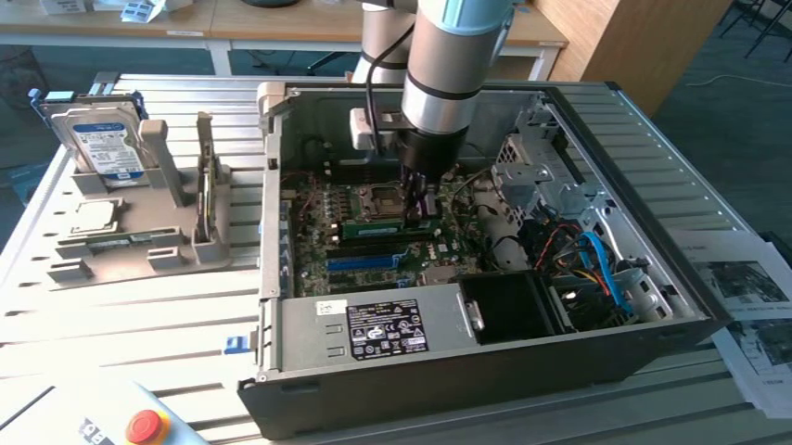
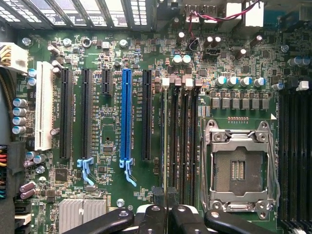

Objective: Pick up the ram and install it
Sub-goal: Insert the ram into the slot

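Inside the open computer case, the gripper is down over the motherboard, clenched on the ram. In the wrist view the ram shows edge-on as a thin pale line. It runs away from the gripper along the row of black memory slots, just beside the empty processor socket. I can't tell whether its edge is resting in a slot or just above one.

Risks, as I judge them:
- **Missing the slot:** the stick is thin and the slots sit close together. A small sideways offset would put it on a slot wall or between two slots, and pushing then could bend the board or chip its contacts.
- **Tilting:** the grip looks to be on one stretch of the stick rather than along its length. Pressing could seat one end first, so the stick jams at an angle.
- **Closed clips:** the white clips at the far end of the slots may be shut. If so, the stick would stop short.
- **Slipping:** the pinch is narrow and on flat faces, so the stick could slide upward in the fingers under load instead of going in.
- **Socket damage:** the socket is open and close by. A skid toward it could damage its pins.
- **Neighbouring parts:** the small round capacitors near the slot ends are also close.
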Controlling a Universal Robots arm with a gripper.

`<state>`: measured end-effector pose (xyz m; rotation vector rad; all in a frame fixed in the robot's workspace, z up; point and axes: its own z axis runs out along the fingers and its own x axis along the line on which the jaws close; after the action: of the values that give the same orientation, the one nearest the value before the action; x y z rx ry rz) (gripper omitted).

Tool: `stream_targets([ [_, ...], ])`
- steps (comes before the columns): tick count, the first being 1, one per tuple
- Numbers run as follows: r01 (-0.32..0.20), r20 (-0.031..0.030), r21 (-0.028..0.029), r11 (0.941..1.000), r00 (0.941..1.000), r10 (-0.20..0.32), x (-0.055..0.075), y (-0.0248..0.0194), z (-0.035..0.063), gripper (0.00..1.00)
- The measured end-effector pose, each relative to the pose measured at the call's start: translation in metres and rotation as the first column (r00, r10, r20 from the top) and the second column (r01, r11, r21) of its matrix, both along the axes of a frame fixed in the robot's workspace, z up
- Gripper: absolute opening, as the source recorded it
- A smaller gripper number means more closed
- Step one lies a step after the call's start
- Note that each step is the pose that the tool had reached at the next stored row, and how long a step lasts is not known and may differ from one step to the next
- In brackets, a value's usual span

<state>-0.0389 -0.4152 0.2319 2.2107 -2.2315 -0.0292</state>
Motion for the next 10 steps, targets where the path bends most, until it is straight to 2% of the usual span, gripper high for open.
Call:
stream_targets([
  [4,0.0,-0.0067,0.0001,1.0,1.0,0.0,0.0003,0.0,0.0014,0.12],
  [8,0.0,-0.0069,0.0,1.0,1.0,0.0,0.0004,0.0,0.0015,0.12],
  [10,0.0,-0.0118,-0.0002,1.0,0.9999,0.0,0.0016,-0.0001,0.0016,0.12],
])
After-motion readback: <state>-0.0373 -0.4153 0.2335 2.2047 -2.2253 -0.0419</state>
